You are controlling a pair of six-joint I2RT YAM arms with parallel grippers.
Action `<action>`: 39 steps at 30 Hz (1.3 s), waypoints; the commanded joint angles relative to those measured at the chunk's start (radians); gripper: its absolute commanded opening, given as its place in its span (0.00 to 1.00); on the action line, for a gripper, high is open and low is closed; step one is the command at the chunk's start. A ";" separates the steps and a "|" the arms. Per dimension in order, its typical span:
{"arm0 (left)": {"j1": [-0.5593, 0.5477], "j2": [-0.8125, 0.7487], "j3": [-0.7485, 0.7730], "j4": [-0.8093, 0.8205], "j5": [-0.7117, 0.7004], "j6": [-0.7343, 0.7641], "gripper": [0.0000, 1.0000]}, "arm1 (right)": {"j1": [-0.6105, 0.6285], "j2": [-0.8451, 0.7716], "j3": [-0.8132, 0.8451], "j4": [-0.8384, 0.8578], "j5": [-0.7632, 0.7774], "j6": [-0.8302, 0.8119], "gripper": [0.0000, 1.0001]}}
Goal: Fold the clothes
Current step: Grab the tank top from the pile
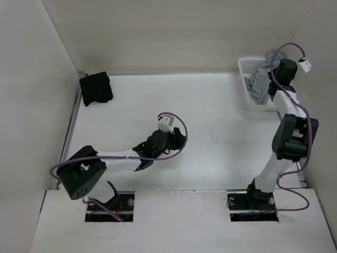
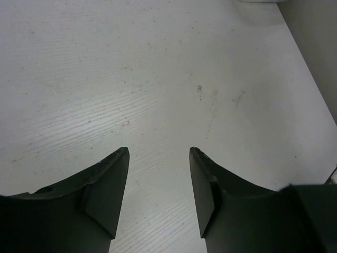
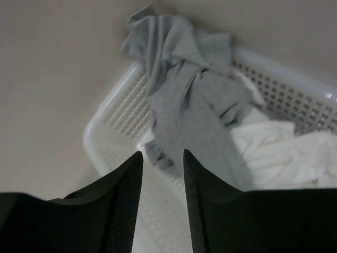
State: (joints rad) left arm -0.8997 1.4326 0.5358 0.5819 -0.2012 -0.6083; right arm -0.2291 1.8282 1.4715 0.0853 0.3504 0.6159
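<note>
Left end effector (image 2: pixel 158 151) half open, empty, over desk (image 2: pixel 158 68); right end effector (image 3: pixel 162 154) narrowly parted near grey tank top (image 3: pixel 195 105) in white basket (image 3: pixel 113 113)

Bright even light, soft shadows, blurred right-wrist view

The left arm (image 1: pixel 121 157) lies low, its elbow folded back behind the wrist, and the left gripper (image 2: pixel 159 149) points ahead with jaws about half open. The right arm (image 1: pixel 271 163) stands tall and stretched. The right gripper (image 3: pixel 162 153) shows only a narrow gap between its jaws.
</note>
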 commanded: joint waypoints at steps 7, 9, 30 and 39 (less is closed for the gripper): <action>0.057 0.020 -0.023 0.093 0.060 -0.007 0.49 | -0.124 0.353 0.407 -0.102 -0.033 -0.008 0.60; 0.060 0.020 -0.025 0.099 0.063 -0.008 0.49 | -0.135 0.411 0.473 -0.128 -0.056 0.005 0.60; 0.087 0.019 -0.039 0.122 0.063 -0.008 0.49 | -0.149 0.447 0.509 -0.055 -0.260 0.151 0.01; 0.097 -0.001 -0.054 0.142 0.060 -0.015 0.48 | -0.059 -0.057 0.236 0.231 -0.317 0.182 0.02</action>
State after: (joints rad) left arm -0.8131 1.4570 0.5037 0.6521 -0.1471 -0.6159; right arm -0.3511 2.0567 1.7306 0.0853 0.0883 0.7742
